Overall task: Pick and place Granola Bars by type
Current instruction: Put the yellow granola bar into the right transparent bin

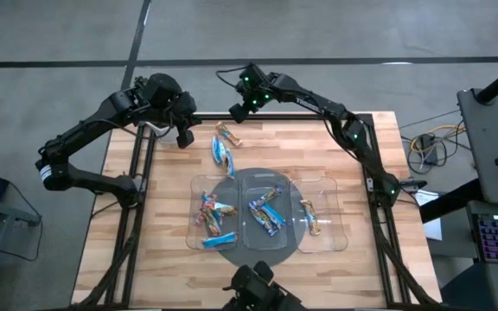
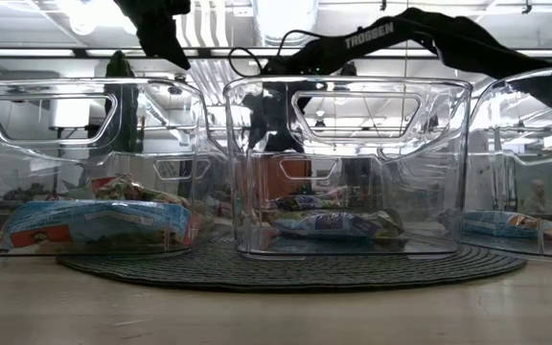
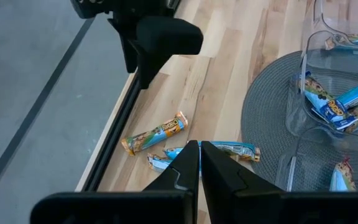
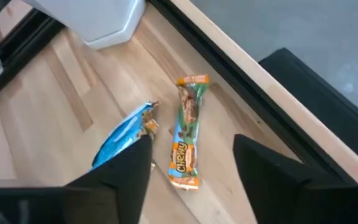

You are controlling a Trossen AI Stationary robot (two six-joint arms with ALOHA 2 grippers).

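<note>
Two pincers hung over the far edge of the wooden desk [image 1: 353,173]. The right pincer [image 4: 191,163] was released, its fingers [image 4: 120,171] spread apart above a tan-orange granola bar [image 4: 188,130] that lay flat on the wood close to the desk's far edge, near the black frame rail [image 1: 275,115]. The bar was not gripped; it showed between the open fingers, and I could not tell whether they touched it. Just beside it lay a light blue bar [image 4: 124,135], one end partly hidden behind a finger.

The left pincer [image 3: 199,163] was clenched with nothing in it, its two fingertips pressed together, held above the desk toward the far left corner.

Toward the middle of the desk, three clear plastic trays [image 1: 334,186] stood side by side on a dark round mat [image 1: 232,177]. The left tray [image 2: 75,115] held red-pink multicoloured bars [image 1: 213,207] along with some blue ones. The middle tray [image 2: 348,96] held light blue bars [image 1: 266,212]. The right tray [image 2: 535,105] held tan-orange bars [image 1: 310,213].
</note>
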